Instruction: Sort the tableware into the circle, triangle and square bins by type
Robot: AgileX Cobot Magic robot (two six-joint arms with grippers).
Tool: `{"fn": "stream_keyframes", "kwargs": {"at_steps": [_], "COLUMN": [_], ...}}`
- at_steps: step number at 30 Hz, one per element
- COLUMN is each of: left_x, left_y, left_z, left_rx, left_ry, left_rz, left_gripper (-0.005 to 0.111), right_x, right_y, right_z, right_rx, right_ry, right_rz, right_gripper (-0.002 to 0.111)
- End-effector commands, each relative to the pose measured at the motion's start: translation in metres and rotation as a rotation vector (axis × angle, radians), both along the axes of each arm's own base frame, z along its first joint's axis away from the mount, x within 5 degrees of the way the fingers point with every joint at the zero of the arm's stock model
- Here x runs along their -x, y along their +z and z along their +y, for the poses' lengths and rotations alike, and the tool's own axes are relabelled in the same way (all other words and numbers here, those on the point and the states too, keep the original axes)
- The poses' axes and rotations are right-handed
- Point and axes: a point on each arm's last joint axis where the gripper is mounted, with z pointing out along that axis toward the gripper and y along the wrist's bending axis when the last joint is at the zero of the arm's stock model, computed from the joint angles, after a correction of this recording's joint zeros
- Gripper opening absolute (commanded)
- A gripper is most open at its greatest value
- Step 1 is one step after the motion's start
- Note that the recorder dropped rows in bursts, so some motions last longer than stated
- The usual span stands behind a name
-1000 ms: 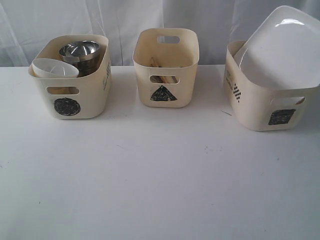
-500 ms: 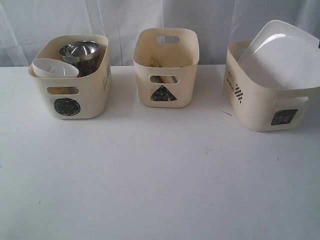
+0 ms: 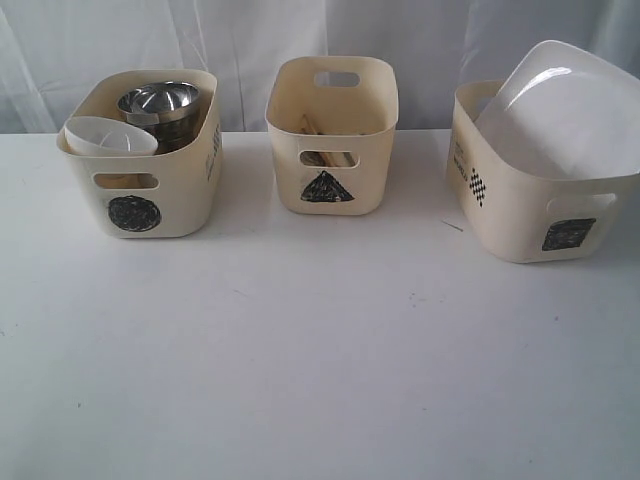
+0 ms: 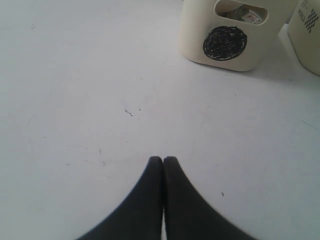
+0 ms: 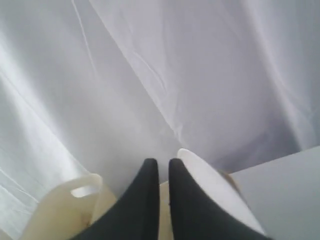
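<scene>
Out front, the cream plastic tub marked with a black circle [image 3: 185, 205] holds a small white bowl [image 3: 108, 135] and nested steel bowls [image 3: 160, 100]. The large white squarish plate [image 3: 565, 110] leans in the square-marked cream tub [image 3: 500, 215].

From the left wrist, the left gripper [image 4: 163, 161] is pressed closed and empty over the white table [image 4: 75, 100].

From the right wrist, the right gripper [image 5: 163, 162] is nearly closed, holding nothing, just beside the plate's rim.

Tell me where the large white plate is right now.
In the exterior view the large white plate is on the far right, leaning tilted inside the square-marked bin and sticking up above its rim.
</scene>
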Motion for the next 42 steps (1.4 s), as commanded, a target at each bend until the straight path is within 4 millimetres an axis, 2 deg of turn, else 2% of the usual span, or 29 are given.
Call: {"fn": "stream_keyframes", "kwargs": {"at_steps": [1, 6, 11, 14, 18, 24, 28, 31, 37, 42], "left_x": [0.000, 0.000, 0.000, 0.000, 0.000, 0.000, 0.000, 0.000, 0.000, 0.000], "left_y": [-0.001, -0.001, -0.001, -0.001, -0.001, -0.001, -0.001, -0.001, -0.001, -0.001], "left_z": [0.000, 0.000, 0.000, 0.000, 0.000, 0.000, 0.000, 0.000, 0.000, 0.000], "left_rx": [0.007, 0.007, 0.007, 0.007, 0.007, 0.007, 0.007, 0.007, 0.007, 0.007], "left_ry": [-0.002, -0.002, -0.002, -0.002, -0.002, -0.002, -0.002, -0.002, -0.002, -0.002], "left_rz": [0.000, 0.000, 0.000, 0.000, 0.000, 0.000, 0.000, 0.000, 0.000, 0.000], "left_gripper": [0.000, 0.000, 0.000, 0.000, 0.000, 0.000, 0.000, 0.000, 0.000, 0.000], "right_x": [0.002, -0.003, 0.006, 0.024, 0.061, 0.115, 0.147, 0.164, 0.186, 0.198], "right_y": [0.003, -0.007, -0.004, 0.004, 0.023, 0.038, 0.041, 0.039, 0.039, 0.044], "right_z": [0.016, 0.050, 0.096, 0.114, 0.135, 0.165, 0.173, 0.172, 0.187, 0.190], "right_rx": [-0.148, -0.128, 0.058, 0.191, 0.352, 0.383, 0.370, 0.359, 0.313, 0.287], "right_ry": [0.039, 0.057, 0.031, -0.043, -0.103, 0.037, 0.086, 0.095, 0.298, 0.353], "right_rz": [0.018, 0.063, 0.089, 0.066, -0.007, -0.138, -0.208, -0.232, -0.294, -0.333], "right_gripper": [0.000, 0.000, 0.000, 0.000, 0.000, 0.000, 0.000, 0.000, 0.000, 0.000]}}
